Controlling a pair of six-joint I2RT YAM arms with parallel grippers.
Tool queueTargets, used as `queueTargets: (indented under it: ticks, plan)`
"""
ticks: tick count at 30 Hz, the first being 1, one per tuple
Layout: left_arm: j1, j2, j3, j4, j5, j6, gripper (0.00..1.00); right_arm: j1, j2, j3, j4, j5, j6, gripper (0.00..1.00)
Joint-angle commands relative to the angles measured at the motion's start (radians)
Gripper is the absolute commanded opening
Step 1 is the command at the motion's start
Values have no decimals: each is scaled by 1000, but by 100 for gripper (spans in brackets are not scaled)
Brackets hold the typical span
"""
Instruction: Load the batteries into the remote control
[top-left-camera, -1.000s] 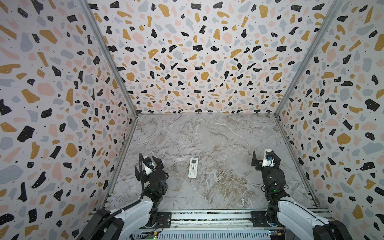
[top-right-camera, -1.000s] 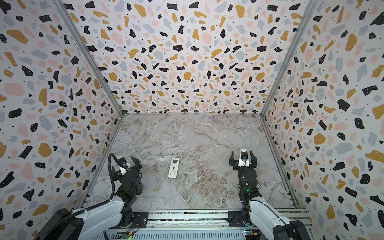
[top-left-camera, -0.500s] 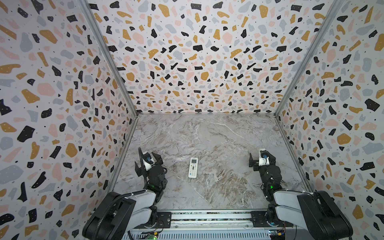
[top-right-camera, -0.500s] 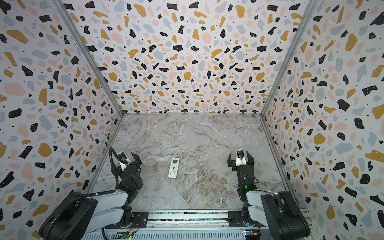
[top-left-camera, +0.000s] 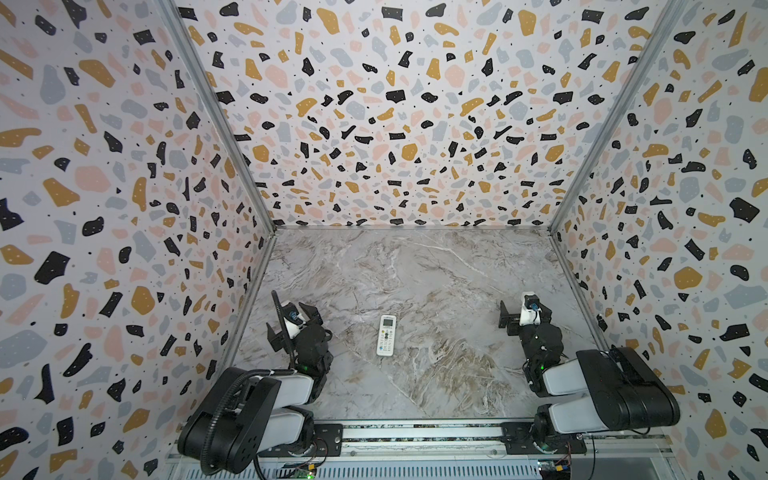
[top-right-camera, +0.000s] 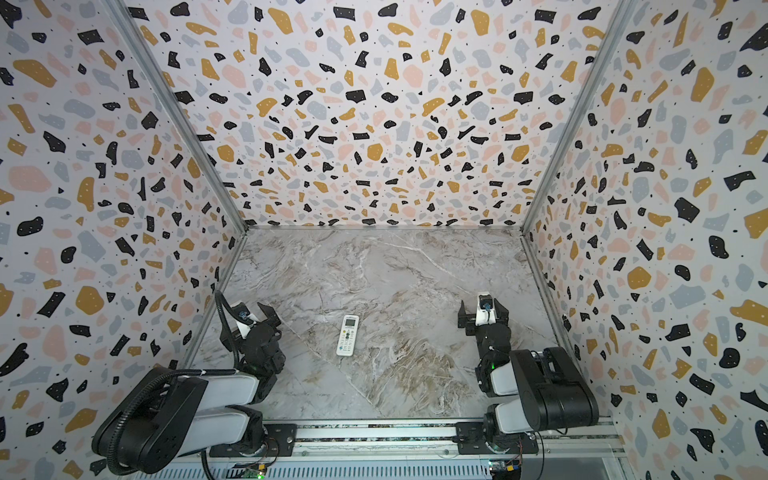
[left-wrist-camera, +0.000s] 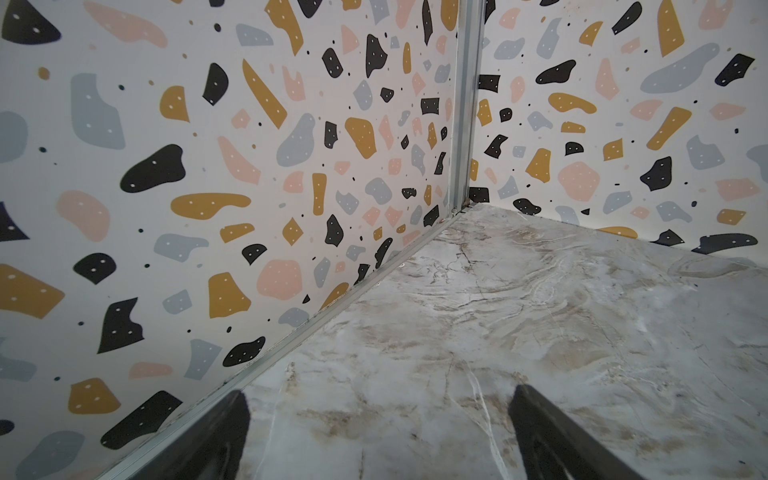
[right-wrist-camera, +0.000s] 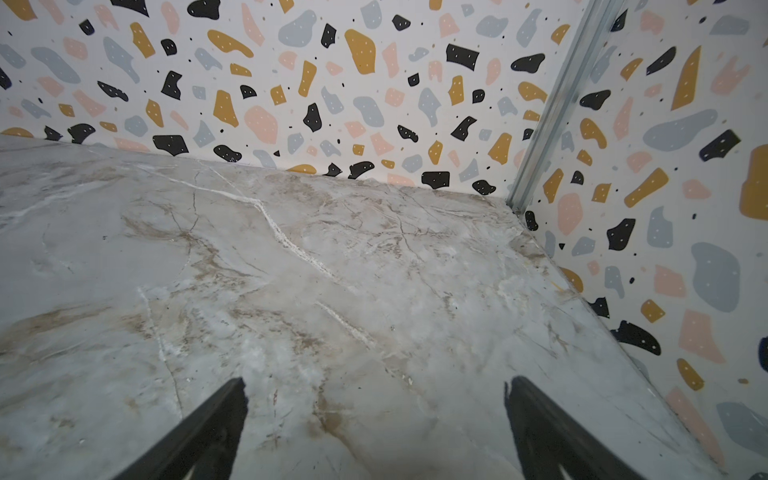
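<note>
both top views show the remote control (top-left-camera: 386, 336) lying flat on the marble table (top-left-camera: 436, 270), near the front middle, between the two arms and touching neither. the wrist views catch only marble and speckled wall (left-wrist-camera: 249, 166). it's slim and white, buttons up, small grey screen at its far end. the buttons are too small to read and its back is hidden. left gripper (left-wrist-camera: 378, 395) is spread wide, holding nothing. right gripper (right-wrist-camera: 376, 384) is the same, finger bases cut off.
</note>
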Motion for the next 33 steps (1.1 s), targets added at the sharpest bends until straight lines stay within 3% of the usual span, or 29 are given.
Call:
queueTargets:
  ticks: [1, 5, 11, 13, 14, 16, 33]
  plan:
    - [12, 29, 56, 23, 53, 3, 100, -8, 17, 72, -17, 0, 29, 99]
    - [16, 57, 88, -5, 123, 32, 100, -24, 29, 129, -124, 41, 67, 99]
    - [61, 70, 74, 17, 281, 37, 99, -26, 31, 128, -117, 38, 68, 99]
    - [97, 133, 40, 145, 319, 28, 100, -26, 30, 127, -119, 38, 68, 99]
    - [97, 134, 33, 171, 325, 30, 100, -26, 31, 126, -117, 38, 68, 99]
    - [97, 99, 59, 61, 328, 17, 100, -26, 29, 126, -117, 38, 66, 99]
    - [98, 107, 58, 71, 323, 18, 100, -26, 26, 122, -113, 36, 65, 99]
